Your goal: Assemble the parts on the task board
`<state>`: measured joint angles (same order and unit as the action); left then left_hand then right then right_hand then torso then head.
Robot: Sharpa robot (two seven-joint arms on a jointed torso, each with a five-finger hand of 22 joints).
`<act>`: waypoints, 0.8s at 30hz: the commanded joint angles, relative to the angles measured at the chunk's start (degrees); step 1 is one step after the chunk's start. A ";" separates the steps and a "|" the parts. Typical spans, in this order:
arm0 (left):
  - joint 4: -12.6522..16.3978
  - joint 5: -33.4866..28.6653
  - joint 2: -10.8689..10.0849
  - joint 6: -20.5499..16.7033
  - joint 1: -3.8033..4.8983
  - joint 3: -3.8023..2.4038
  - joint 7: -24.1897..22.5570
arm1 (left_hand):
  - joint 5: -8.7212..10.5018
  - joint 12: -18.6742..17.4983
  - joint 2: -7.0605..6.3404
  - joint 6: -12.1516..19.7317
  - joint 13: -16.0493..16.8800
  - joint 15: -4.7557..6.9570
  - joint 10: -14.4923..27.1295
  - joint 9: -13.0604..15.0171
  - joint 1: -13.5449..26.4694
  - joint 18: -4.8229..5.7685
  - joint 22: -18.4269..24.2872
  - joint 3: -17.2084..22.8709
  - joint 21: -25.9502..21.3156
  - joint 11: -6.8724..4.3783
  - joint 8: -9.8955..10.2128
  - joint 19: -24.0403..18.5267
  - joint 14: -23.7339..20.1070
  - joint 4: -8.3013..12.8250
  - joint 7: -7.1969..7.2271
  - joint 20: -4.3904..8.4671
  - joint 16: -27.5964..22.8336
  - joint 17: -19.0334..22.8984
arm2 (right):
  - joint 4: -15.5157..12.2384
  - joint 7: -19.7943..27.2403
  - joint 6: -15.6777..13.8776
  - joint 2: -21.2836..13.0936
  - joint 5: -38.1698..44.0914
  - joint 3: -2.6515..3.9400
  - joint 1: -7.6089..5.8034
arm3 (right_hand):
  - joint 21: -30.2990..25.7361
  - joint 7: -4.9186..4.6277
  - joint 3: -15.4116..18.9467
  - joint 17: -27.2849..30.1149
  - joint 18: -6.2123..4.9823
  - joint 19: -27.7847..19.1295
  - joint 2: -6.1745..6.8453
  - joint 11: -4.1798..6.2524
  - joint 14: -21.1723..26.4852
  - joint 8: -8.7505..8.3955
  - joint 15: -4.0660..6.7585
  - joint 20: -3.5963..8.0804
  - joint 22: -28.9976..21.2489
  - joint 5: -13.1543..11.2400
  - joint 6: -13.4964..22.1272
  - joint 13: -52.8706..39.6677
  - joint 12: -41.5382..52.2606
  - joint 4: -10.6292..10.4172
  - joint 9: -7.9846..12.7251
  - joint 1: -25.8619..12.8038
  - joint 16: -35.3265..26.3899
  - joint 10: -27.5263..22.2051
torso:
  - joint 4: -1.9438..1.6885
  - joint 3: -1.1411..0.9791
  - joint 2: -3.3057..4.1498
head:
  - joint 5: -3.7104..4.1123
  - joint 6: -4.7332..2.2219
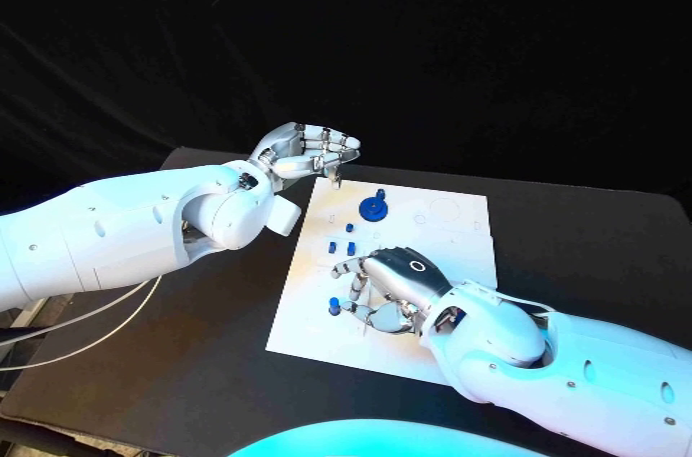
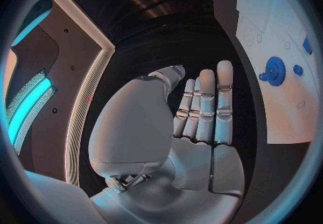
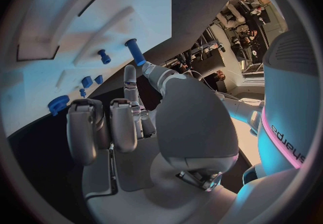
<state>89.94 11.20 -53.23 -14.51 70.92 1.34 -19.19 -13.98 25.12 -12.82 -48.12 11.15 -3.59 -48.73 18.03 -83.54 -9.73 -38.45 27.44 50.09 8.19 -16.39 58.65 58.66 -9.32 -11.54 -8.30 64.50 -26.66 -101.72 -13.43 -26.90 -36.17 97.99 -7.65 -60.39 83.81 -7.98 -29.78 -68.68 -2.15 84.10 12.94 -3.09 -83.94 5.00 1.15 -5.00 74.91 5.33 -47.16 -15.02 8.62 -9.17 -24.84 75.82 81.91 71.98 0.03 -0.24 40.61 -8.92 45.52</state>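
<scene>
Blue peg [image 3: 134, 51] standing near empty right robot hand [image 1: 382, 287], seen in right wrist view. Left robot hand [image 1: 306, 152] partly curled, empty, beyond task board [image 1: 447, 227]; blue gear [image 1: 375, 209] at its far end.

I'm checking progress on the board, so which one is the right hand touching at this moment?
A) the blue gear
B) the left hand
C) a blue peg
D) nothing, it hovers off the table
D: in the right wrist view the right hand hovers empty over the task board; the blue gear lies apart.
</scene>
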 commanded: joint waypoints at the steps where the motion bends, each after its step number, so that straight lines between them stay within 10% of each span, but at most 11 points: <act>1: 0.06 -0.28 0.06 1.01 0.03 0.01 -0.30 | -0.32 0.20 0.14 0.36 -0.07 -0.04 0.34 -0.09 -0.31 -0.84 0.02 0.46 -0.34 0.04 -0.15 -0.40 -0.41 -0.03 -0.12 -0.19 -0.03 0.04 | -2.01 4.33 -6.37 -3.39 -9.37 0.29 -1.17 | -0.24 -0.94 0.25 0.33 0.75 3.23 -0.21 -0.79 -1.90 2.07 -0.49 -0.04 12.82 0.83 -3.95 -0.86 1.24 0.11 -0.60 0.73 -0.45 1.41 | 0.07 0.07 -0.17 | 0.85 -0.44; 8: -0.13 -0.50 0.11 1.02 0.02 0.26 -0.30 | -0.32 0.20 0.14 0.36 -0.07 -0.04 0.34 -0.09 -0.31 -0.84 0.02 0.46 -0.34 0.04 -0.15 -0.40 -0.41 -0.03 -0.12 -0.19 -0.03 0.04 | -5.84 5.54 -2.82 -14.49 -29.14 0.47 -4.61 | 1.55 0.78 5.05 0.13 1.11 4.03 -1.42 1.47 -2.16 6.62 1.07 0.99 13.56 4.12 -9.35 -14.88 16.29 -1.42 -3.34 -1.64 -0.13 1.94 | 0.35 0.08 -0.61 | 4.89 -1.46; 12: -0.23 -0.70 0.06 0.98 -0.01 0.47 -0.34 | -0.32 0.20 0.14 0.36 -0.07 -0.04 0.34 -0.09 -0.31 -0.84 0.02 0.46 -0.34 0.04 -0.15 -0.40 -0.41 -0.03 -0.12 -0.19 -0.03 0.04 | -7.43 4.04 -0.87 -20.21 -34.62 0.17 -5.23 | 4.70 2.09 9.60 -4.67 1.82 5.31 -2.48 1.81 -3.23 11.00 1.55 1.50 14.64 4.30 -8.90 -56.48 61.34 -4.43 -8.24 -3.74 2.24 8.28 | 0.96 -0.03 -1.02 | 6.38 -1.73; 24: -0.48 -0.87 0.13 0.84 -0.06 0.87 -0.32 | -0.31 0.27 0.12 0.37 -0.09 -0.05 0.41 -0.09 -0.27 -0.84 0.01 0.46 -0.34 0.05 -0.20 -0.42 -0.45 -0.03 -0.12 -0.20 -0.01 0.08 | -10.18 -7.91 -3.71 -28.47 -26.23 -1.22 -2.90 | 6.19 2.23 14.35 -7.65 2.15 5.90 -1.51 1.81 -3.67 13.89 1.49 1.49 15.09 6.79 -7.65 -63.16 68.39 -7.48 -11.57 -6.37 3.62 9.62 | 1.74 -0.10 -1.55 | 8.13 -1.03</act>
<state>89.45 10.84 -53.15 -14.40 70.86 2.21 -19.17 -13.98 25.12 -12.82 -48.12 11.15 -3.59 -48.74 18.03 -83.54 -9.73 -38.46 27.44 50.09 8.20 -16.39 58.45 58.66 -9.32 -11.54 -8.51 64.50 -26.67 -111.18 -15.40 -30.24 -64.38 67.63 -8.86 -63.61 89.80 -5.71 -15.85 -74.96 -0.36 84.02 11.46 -1.34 -84.03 18.66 2.29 -3.87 74.90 11.98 -55.23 -74.97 76.83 -16.59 -36.30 69.90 85.15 81.28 1.53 -0.31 39.18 -1.22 44.23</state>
